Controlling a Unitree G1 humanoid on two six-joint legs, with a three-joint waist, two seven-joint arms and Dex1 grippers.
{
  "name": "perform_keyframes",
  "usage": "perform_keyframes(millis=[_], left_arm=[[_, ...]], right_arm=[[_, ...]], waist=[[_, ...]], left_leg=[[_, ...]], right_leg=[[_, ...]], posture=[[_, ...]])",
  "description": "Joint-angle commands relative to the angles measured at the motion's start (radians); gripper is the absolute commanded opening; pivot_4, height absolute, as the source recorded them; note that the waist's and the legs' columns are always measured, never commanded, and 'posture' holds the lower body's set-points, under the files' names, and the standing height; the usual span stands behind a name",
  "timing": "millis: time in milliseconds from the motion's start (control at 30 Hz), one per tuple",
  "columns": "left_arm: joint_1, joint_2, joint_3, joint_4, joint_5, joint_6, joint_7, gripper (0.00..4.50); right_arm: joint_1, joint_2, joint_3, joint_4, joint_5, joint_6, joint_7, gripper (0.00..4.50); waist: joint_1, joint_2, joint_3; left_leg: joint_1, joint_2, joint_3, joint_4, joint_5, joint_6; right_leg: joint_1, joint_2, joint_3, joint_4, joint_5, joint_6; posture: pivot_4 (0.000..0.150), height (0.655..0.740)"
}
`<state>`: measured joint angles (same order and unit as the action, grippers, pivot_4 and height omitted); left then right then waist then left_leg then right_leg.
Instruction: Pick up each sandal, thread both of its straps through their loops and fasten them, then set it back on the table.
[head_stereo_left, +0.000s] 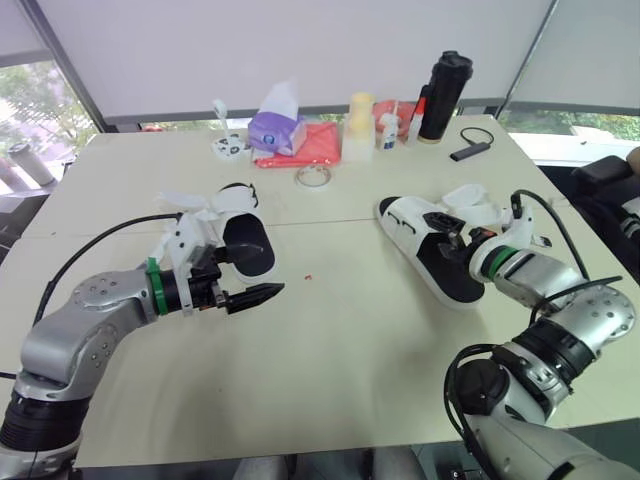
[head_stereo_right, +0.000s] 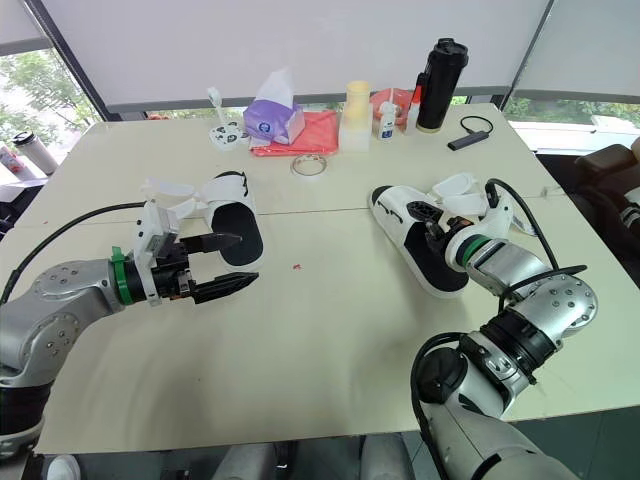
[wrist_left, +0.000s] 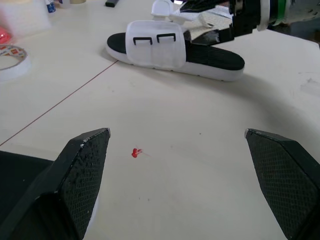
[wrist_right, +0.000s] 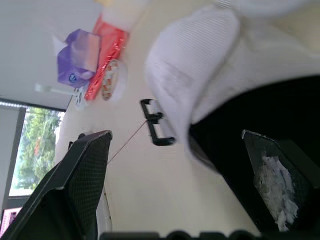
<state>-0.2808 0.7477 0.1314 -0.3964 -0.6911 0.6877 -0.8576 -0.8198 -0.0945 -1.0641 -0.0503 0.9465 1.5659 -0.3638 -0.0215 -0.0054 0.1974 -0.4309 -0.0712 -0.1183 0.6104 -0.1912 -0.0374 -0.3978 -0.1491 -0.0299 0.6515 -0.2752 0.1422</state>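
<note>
Left tool hovers open just beside the left sandal, toward the worktop's left edge; right tool sits over the right sandal, near the right edge; tissue box and black bottle line the far edge.

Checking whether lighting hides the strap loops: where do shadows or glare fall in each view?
Left eye view: even daylight on the table, no glare. Left wrist view: only a soft shadow under the sandal; its black loops stand out on the white strap. Right wrist view: a black loop reads clearly against the pale table.
</note>
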Motion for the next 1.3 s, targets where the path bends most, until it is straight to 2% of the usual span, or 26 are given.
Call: perform_keyframes(millis=[33,333,567,900,1000,1100,1233,1300], left_arm=[[0.007,0.0,0.018,-0.037,-0.002,-0.018,0.007,4.5],[0.003,-0.001,0.018,-0.037,0.0,-0.018,0.012,4.5],[0.005,-0.011,0.018,-0.043,0.003,-0.022,0.025,4.5],[0.011,-0.017,0.014,-0.056,0.005,-0.022,0.039,4.5],[0.01,-0.019,0.015,-0.056,0.006,-0.022,0.041,4.5],[0.01,-0.021,0.013,-0.057,0.006,-0.022,0.042,4.5],[0.01,-0.022,0.013,-0.058,0.007,-0.022,0.043,4.5],[0.009,-0.022,0.013,-0.058,0.005,-0.021,0.044,4.5]], right_arm=[[-0.047,0.027,-0.032,0.008,0.027,-0.036,-0.028,4.47],[-0.047,0.002,0.032,0.137,0.028,-0.192,0.008,4.47],[-0.073,0.002,0.126,0.325,-0.016,-0.479,0.085,4.47],[-0.099,0.003,0.223,0.502,-0.017,-0.715,0.157,4.47],[-0.099,0.01,0.248,0.514,-0.007,-0.744,0.166,3.58],[-0.096,0.015,0.269,0.516,0.006,-0.756,0.171,2.23],[-0.09,0.017,0.29,0.506,0.019,-0.76,0.173,0.12],[-0.086,0.013,0.302,0.5,0.025,-0.758,0.174,0.05]], waist=[[-0.002,0.0,0.0],[-0.002,0.001,0.0],[-0.013,0.001,0.0],[-0.024,0.001,0.0],[-0.023,0.001,0.0],[-0.023,0.001,0.001],[-0.024,0.001,0.001],[-0.023,0.002,0.001]], left_leg=[[0.0,0.0,0.0,0.0,0.0,0.0],[0.001,0.0,0.001,0.0,0.0,0.0],[0.001,0.0,0.001,0.0,0.0,0.0],[0.002,0.0,0.001,0.0,0.0,0.0],[0.002,0.0,0.001,0.0,0.0,0.0],[0.002,0.0,0.001,0.0,0.0,0.0],[0.002,0.0,0.001,-0.001,0.0,0.0],[0.003,0.001,0.001,-0.001,0.0,0.0]], right_leg=[[0.0,0.0,0.0,0.001,0.0,0.0],[0.0,0.0,0.001,0.001,0.0,0.0],[0.0,0.0,0.001,0.001,0.0,0.0],[0.0,0.001,0.001,0.002,0.0,0.0],[0.001,0.001,0.001,0.002,0.0,0.0],[0.0,0.001,0.001,0.002,0.0,0.0],[0.0,0.001,0.002,0.002,0.0,0.0],[0.001,0.001,0.002,0.002,0.0,0.0]], posture=[[0.15,0.74],[0.15,0.74],[0.15,0.74],[0.15,0.74],[0.15,0.74],[0.15,0.74],[0.15,0.74],[0.15,0.74]])
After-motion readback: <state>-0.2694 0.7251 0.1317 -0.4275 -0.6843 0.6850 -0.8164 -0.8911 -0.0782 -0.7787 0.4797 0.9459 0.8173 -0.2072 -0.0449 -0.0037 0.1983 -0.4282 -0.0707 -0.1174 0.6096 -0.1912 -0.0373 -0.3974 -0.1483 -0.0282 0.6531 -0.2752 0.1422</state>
